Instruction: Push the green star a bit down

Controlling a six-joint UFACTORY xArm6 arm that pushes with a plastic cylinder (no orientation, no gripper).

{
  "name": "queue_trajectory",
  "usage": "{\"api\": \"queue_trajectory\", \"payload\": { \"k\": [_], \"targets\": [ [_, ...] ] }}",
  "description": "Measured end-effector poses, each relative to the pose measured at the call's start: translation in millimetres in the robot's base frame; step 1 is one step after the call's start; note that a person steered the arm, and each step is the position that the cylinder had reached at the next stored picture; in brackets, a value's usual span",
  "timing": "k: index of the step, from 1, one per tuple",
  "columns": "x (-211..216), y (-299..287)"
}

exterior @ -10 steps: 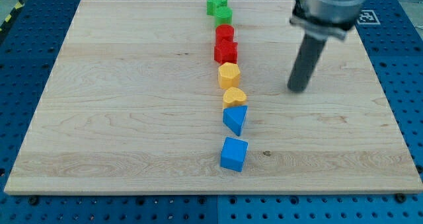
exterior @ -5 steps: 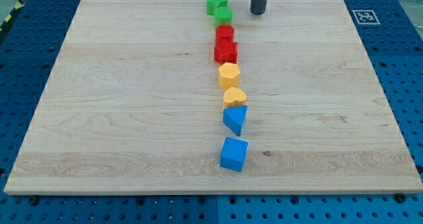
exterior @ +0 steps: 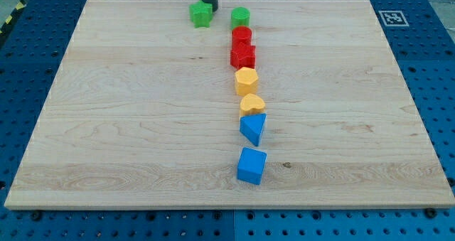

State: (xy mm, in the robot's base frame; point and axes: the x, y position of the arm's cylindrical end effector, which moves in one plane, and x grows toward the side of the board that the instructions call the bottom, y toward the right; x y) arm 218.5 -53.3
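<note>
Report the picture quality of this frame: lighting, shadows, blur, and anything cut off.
Camera view: even, soft lighting, no glare on the wooden board. Blocks such as the blue cube cast only faint, short shadows. Edges are sharp; the green star shows no motion blur. The rod is cropped by the view's top; my tip sits just above the star.

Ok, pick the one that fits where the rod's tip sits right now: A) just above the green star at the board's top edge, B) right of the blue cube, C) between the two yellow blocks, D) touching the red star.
A: my tip sits at the view's top, directly above the green star, far from the blue cube.
</note>
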Motion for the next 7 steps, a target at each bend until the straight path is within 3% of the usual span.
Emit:
{"api": "queue_trajectory", "payload": {
  "k": [1, 4, 7],
  "targets": [
    [0, -37],
    [14, 16],
    [33, -15]
  ]
}}
